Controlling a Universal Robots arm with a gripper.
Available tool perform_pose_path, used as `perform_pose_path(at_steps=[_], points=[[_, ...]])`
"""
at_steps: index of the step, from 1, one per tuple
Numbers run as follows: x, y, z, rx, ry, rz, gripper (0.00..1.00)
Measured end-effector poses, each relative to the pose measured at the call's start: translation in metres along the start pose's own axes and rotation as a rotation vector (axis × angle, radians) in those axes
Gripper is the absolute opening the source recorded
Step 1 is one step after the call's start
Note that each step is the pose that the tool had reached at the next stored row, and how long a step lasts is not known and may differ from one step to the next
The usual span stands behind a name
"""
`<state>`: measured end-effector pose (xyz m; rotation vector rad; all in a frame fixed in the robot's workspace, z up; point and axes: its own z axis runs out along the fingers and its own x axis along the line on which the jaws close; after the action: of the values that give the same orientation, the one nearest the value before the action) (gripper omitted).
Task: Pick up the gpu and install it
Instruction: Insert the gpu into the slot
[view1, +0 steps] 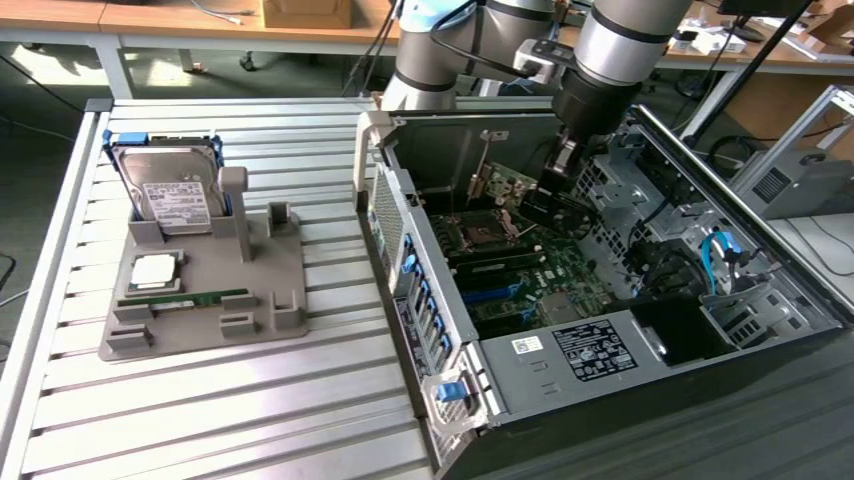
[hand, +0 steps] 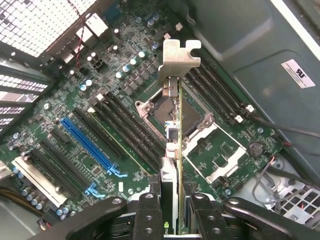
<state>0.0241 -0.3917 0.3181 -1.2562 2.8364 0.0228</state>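
Observation:
The gpu (hand: 173, 131) is a thin card seen edge-on, with its silvery bracket (hand: 178, 56) at the far end. My gripper (hand: 172, 212) is shut on it, one black finger (hand: 149, 216) on each side. It hangs over the motherboard (hand: 100, 125), above the processor socket and apart from the board. In the exterior view my gripper (view1: 566, 152) is inside the open computer case (view1: 400, 235), and the gpu (view1: 513, 188) hangs tilted below it.
Long black slots and a blue slot (hand: 88, 141) lie beside the card. Cables (hand: 280, 131) run along the case wall. On the slatted table stands a grey fixture (view1: 200, 320) with a hard drive (view1: 174, 195), a processor (view1: 154, 270) and a memory stick (view1: 187, 300).

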Motion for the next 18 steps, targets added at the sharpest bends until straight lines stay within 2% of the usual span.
perform_pose_path(at_steps=[18], points=[[0.0000, 0.0000, 0.0000, -0.0049, -0.0003, -0.117, 0.27]])
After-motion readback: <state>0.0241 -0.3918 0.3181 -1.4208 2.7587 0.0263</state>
